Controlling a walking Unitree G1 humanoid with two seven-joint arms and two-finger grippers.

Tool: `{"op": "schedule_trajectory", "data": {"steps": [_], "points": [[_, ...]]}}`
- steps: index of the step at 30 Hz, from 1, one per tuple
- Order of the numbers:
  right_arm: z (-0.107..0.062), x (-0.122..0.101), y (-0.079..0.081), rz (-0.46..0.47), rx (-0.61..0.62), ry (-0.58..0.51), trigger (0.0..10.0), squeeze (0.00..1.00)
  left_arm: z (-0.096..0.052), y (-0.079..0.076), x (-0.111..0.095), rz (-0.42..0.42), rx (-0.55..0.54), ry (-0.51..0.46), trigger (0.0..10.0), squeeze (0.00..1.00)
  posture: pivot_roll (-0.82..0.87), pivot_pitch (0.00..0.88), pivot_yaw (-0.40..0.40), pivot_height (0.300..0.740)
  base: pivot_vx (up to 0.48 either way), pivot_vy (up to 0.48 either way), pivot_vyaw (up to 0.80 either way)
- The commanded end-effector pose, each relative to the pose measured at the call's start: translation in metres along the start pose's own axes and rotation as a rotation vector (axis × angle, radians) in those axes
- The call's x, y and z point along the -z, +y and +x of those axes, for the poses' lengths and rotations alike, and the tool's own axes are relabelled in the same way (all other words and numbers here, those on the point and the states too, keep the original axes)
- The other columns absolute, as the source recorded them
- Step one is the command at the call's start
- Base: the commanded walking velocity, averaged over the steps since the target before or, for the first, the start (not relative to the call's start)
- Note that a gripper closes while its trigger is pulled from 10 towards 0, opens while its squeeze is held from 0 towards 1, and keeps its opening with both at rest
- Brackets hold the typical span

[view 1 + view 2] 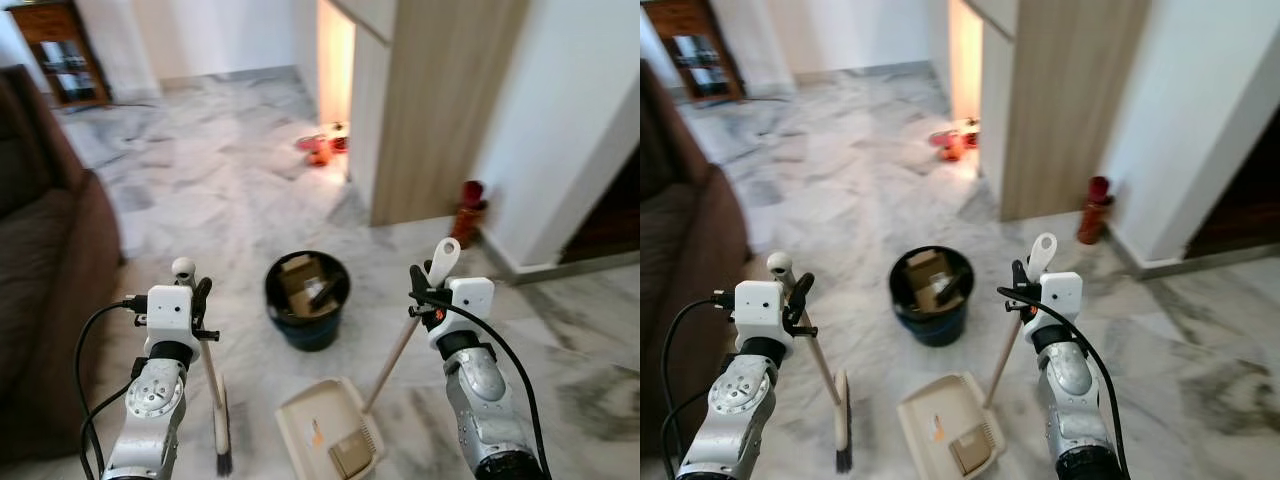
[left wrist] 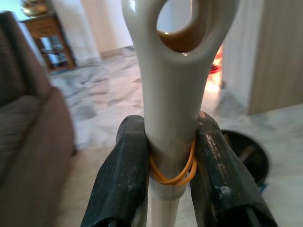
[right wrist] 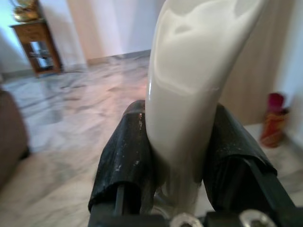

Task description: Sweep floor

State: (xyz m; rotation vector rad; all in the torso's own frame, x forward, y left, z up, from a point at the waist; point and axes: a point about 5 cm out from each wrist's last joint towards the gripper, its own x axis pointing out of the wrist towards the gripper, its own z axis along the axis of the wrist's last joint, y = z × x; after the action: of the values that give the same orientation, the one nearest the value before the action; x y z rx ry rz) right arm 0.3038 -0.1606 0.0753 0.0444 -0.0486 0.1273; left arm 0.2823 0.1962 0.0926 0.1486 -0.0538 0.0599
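Observation:
My left gripper is shut on the cream broom handle, just under its hanging loop, where an orange rubber band is wrapped. The broom stands nearly upright, with its dark bristle head on the marble floor. On my other side, the right gripper is shut on the long dustpan handle. The beige dustpan lies on the floor between my arms and has a brown scrap in it. Just beyond it stands a black bin holding cardboard pieces.
A brown sofa runs along my left. A wooden partition and a white wall rise ahead on the right, with a red bottle-like object at their base. Red items lie farther off. Open marble floor stretches toward a wooden cabinet.

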Motion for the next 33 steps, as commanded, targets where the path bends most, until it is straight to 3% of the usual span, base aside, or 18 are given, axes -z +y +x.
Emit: {"op": "schedule_trajectory", "data": {"steps": [1, 9, 15, 20, 33], "points": [[0.0041, -0.0093, -0.0003, 0.024, 0.009, -0.046, 10.0, 0.0, 0.0027, 0.0018, -0.0074, 0.017, -0.002, -0.034, 10.0, 0.0, 0.15, 0.0, 0.038, 0.74, 0.0, 0.0, 0.0], [0.0037, -0.0091, -0.0029, 0.023, 0.024, -0.049, 10.0, 0.0, 0.0027, 0.0018, -0.0068, 0.018, -0.002, -0.027, 10.0, 0.0, 0.15, 0.0, 0.039, 0.74, 0.062, 0.0, 0.0], [0.0039, -0.0102, -0.0014, 0.0, 0.005, -0.051, 10.0, 0.0, 0.0027, 0.0022, -0.0059, 0.023, -0.005, -0.021, 10.0, 0.0, 0.15, 0.0, 0.038, 0.74, 0.333, 0.0, 0.0], [0.0043, -0.0105, -0.0001, 0.009, 0.001, -0.052, 10.0, 0.0, 0.0028, 0.0019, -0.0059, 0.024, -0.006, -0.02, 10.0, 0.0, 0.15, 0.0, 0.037, 0.74, 0.353, 0.0, 0.61], [0.0044, -0.0103, -0.0014, 0.017, 0.014, -0.05, 10.0, 0.0, 0.0029, 0.0018, -0.0056, 0.022, -0.005, -0.019, 10.0, 0.0, 0.15, 0.0, 0.036, 0.74, 0.34, 0.0, 0.0]]}}
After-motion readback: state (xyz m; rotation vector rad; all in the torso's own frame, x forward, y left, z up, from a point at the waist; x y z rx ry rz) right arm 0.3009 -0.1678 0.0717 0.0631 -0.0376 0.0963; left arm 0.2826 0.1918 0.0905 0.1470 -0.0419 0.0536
